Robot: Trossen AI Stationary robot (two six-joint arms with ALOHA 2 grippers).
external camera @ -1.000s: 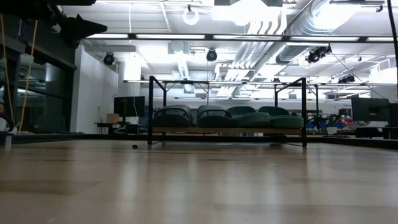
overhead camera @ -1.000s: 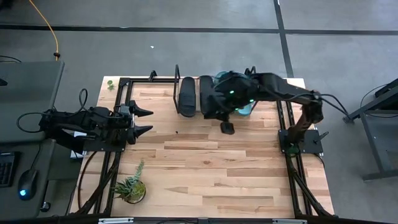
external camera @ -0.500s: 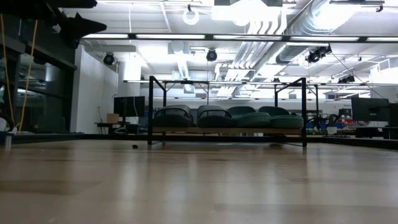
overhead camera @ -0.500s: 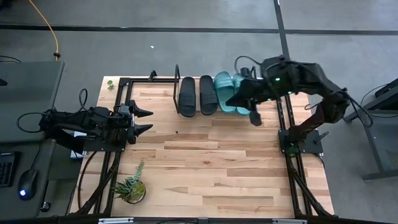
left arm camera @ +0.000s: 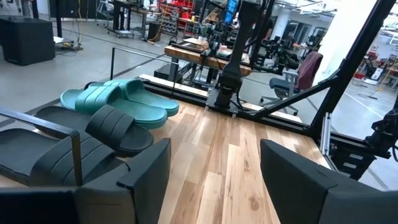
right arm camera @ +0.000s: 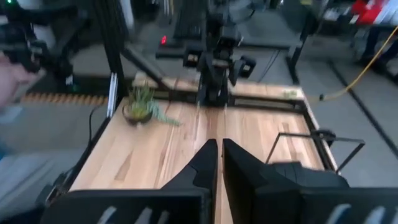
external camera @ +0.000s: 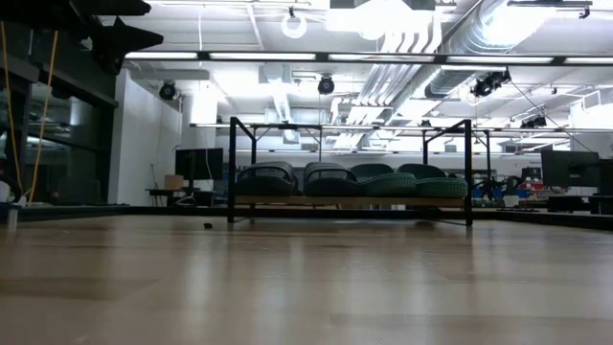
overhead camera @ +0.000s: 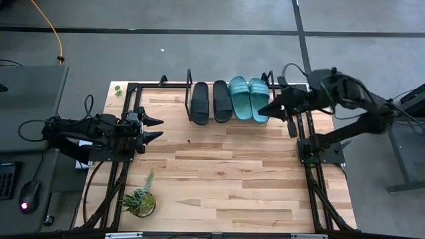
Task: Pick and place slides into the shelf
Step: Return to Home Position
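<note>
As the low view reads from its bottom edge upward, the tabletop (external camera: pixel 306 278) comes first. Beyond it, at mid-frame, stands the shelf (external camera: pixel 287 200). Its board carries the slides (external camera: pixel 350 180) in one row between two black wire brackets, two black toward the left and two teal toward the right. All four appear placed, so I judge the sorting done and only the arms' retreat left.

From above, the row sits at upper centre of the picture. Each slide's long axis runs top to bottom of the frame, and the four lie side by side, touching or nearly so. The right gripper (overhead camera: pixel 265 110) hangs just right of the outermost teal slide, near it but apart. Its fingers (right arm camera: pixel 205 162) are drawn together with only a sliver between them and hold nothing. The left gripper (overhead camera: pixel 158 129) waits at the left edge, well apart from the shelf, with its fingers (left arm camera: pixel 146 171) about half open on nothing.

The right arm is the nearer one, so its way home probably leads rightward, away from the slide beside its tips. A drift leftward could nudge that teal slide.
</note>
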